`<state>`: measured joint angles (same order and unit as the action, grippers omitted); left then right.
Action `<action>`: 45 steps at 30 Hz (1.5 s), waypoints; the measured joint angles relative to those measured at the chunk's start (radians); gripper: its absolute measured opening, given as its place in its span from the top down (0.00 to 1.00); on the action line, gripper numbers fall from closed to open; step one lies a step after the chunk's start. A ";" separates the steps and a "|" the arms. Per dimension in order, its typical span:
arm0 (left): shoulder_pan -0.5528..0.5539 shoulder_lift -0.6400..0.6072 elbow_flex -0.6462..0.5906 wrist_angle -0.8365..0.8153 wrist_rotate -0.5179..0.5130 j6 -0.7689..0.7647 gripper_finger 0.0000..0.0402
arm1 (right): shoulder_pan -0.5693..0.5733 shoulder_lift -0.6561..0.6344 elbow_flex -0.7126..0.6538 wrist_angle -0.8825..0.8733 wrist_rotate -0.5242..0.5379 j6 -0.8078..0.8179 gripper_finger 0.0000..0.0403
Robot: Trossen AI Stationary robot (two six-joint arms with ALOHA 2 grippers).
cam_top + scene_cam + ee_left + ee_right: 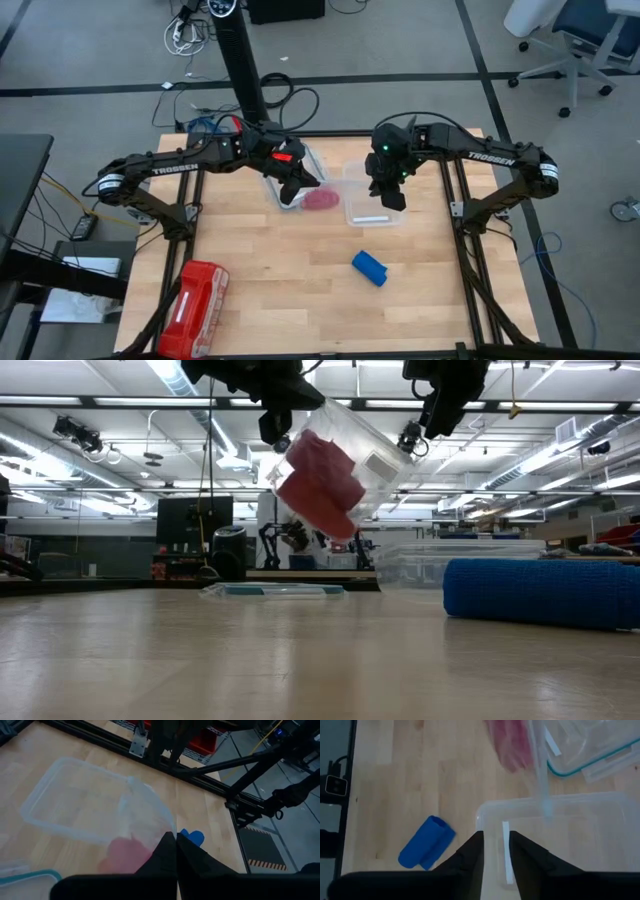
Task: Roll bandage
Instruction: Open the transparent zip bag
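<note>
The bandage [369, 268], a short bright blue roll, lies on its side on the wooden table near the front right; it also shows in the low view [540, 592] and the right wrist view [426, 850]. My left gripper [292, 180] is shut on a clear container [340, 465] that holds pink-red rolls [315, 480], high above the table's far middle. My right gripper [496, 855] stands to its right, fingers a little apart with nothing between them, above a second clear container [372, 200] on the table. My left gripper pinches the clear container's wall at its rim [167, 827] between its two shut fingers. The fingers come from the table's left, slanting down. The container hangs tilted and clear of the table, with the pink-red rolls [125, 855] inside it.
A teal-rimmed clear lid [275, 590] lies flat on the table behind the lifted container. A red plastic-wrapped pack [195, 305] lies at the front left corner. The wood between the pack and the bandage is bare.
</note>
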<state>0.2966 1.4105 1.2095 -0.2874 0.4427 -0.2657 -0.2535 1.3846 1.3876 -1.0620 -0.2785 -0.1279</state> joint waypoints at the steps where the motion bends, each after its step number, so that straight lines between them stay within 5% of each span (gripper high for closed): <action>1: 0.000 0.000 0.000 0.000 0.000 0.000 1.00 | 0.000 0.000 0.000 0.001 -0.001 0.003 0.75; 12: 0.000 0.000 0.000 0.003 0.000 0.000 1.00 | 0.000 0.000 0.000 0.031 0.070 -0.020 0.68; 45: -0.001 0.002 0.000 0.058 -0.001 -0.034 1.00 | -0.005 0.005 -0.071 0.182 0.075 -0.007 0.73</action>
<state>0.2955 1.4124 1.2095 -0.2298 0.4416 -0.2996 -0.2581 1.3891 1.3167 -0.8798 -0.2035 -0.1345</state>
